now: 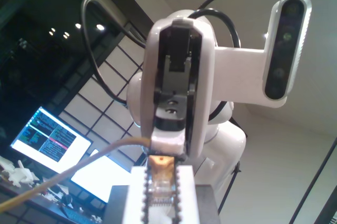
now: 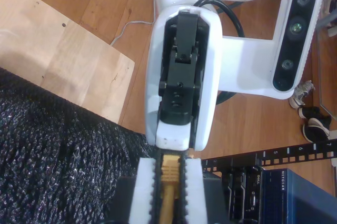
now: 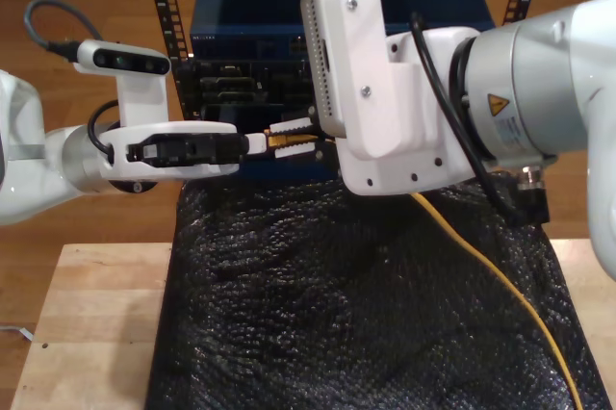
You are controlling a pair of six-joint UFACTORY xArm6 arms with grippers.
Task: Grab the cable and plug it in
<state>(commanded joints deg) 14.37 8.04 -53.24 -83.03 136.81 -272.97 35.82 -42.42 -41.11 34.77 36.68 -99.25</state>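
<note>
First gripper (image 1: 162,192): jaws clamped on the cable's (image 3: 500,280) clear plug (image 1: 160,184).
Second gripper (image 2: 169,192): closed around the cable.
Rack (image 3: 231,92): switch (image 3: 260,6) inside.

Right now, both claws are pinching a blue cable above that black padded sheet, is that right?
Not quite: the cable is yellow-orange, not blue, as the exterior view shows. The rest holds: my first claw and my second claw both pinch it above the black padded sheet.

Even indoor light; soft blur; dim first wrist view
</note>
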